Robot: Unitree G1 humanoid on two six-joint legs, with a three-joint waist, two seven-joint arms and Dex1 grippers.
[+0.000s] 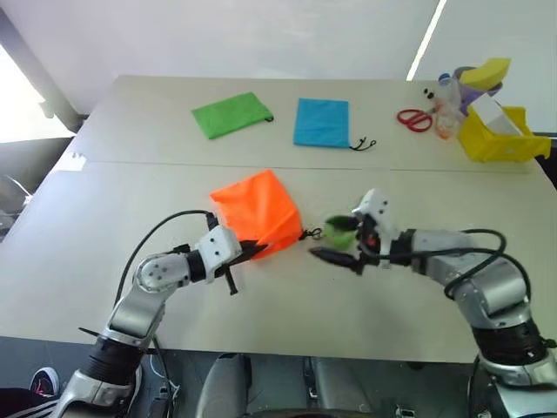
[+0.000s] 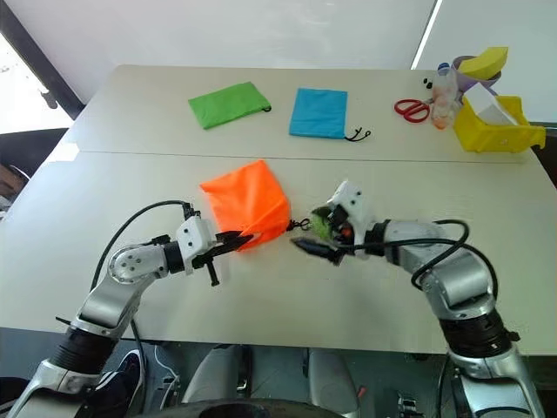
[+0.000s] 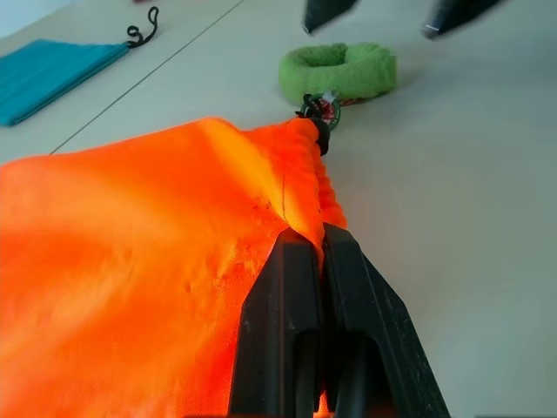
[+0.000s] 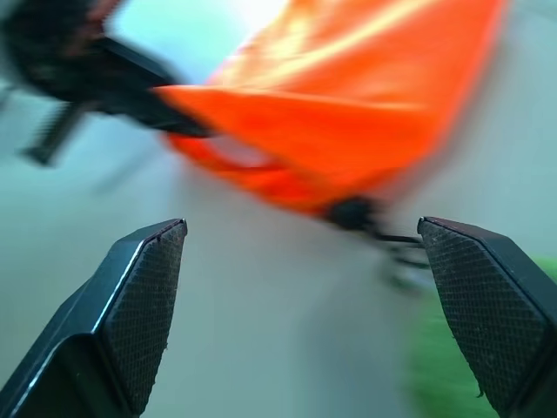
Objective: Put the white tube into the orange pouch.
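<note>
Left gripper [image 1: 251, 251], lower centre, clamped on pouch [image 1: 258, 212] edge, lifting fabric to steady the cinched mouth; right gripper [image 1: 335, 258] spread wide, empty, beside green ring [image 3: 339, 71]; tube unseen, likely already inside

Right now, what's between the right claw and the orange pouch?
The fuzzy green ring on the pouch's dark cord, lying on the table between the open right claw and orange pouch; left eye view.

Matt orange cloth pouch [image 1: 258, 212] — fuzzy ring [image 3: 338, 71]
</note>
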